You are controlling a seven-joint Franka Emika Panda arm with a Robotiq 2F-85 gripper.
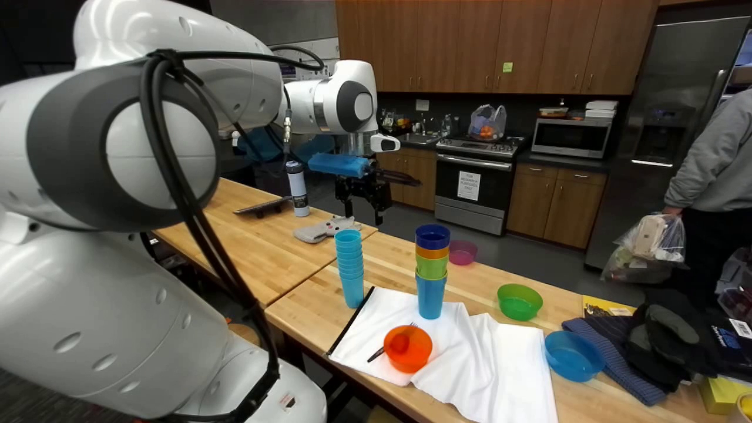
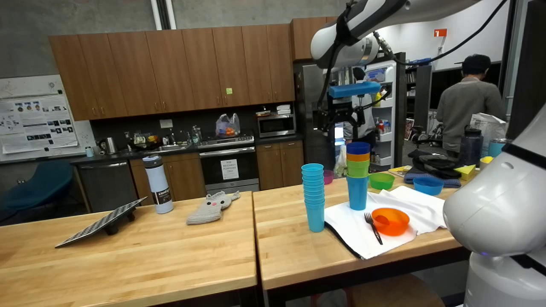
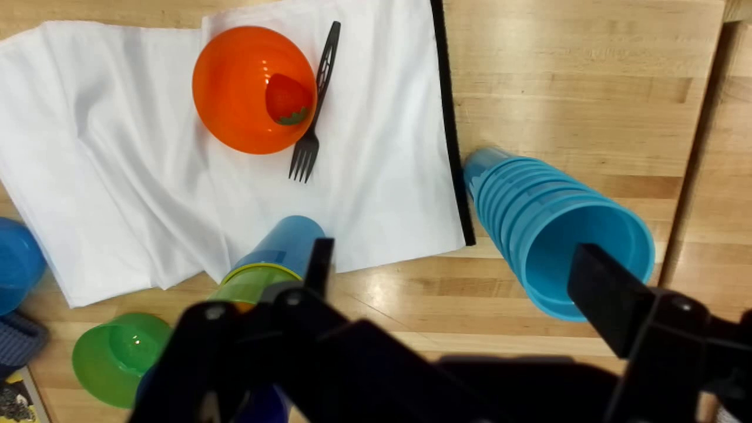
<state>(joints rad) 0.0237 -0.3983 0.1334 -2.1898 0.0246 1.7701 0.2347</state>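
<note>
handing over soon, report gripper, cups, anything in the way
Gripper open, holding nothing. Light-blue cup stack upright on table. Possible obstacle: multicolored cup stack upright on white cloth.

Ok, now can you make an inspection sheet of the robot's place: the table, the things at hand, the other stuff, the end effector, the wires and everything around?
Surface: wooden tabletops side by side, a rumpled white cloth on one.
Things at hand: a light-blue cup stack and a mixed-colour cup stack, both upright; only the mixed one stands on the cloth.
Clutter: a strawberry (real or toy, can't tell) in an orange bowl, a black fork alongside; a green bowl and a blue bowl.
End effector: open, higher than both stacks, holding nothing.
Cables: black cables along the arm.
Surroundings: a person holding plastic bags; a stove.
</note>
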